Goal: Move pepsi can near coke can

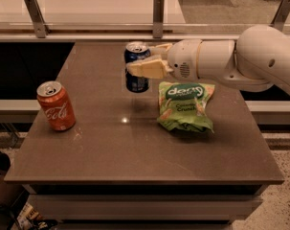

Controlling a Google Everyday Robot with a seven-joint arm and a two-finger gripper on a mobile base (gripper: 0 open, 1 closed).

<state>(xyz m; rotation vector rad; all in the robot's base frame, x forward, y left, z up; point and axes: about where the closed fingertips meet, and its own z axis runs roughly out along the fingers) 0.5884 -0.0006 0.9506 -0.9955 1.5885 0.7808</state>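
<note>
The dark blue pepsi can hangs upright above the brown table, near its back middle. My gripper comes in from the right and is shut on the pepsi can, with one cream finger across its front. The red-orange coke can stands upright at the table's left edge, well to the left of the pepsi can and nearer the front.
A green snack bag lies flat just right of the pepsi can, under my white arm. A glass rail with metal posts runs behind the table. The table's edges drop off on all sides.
</note>
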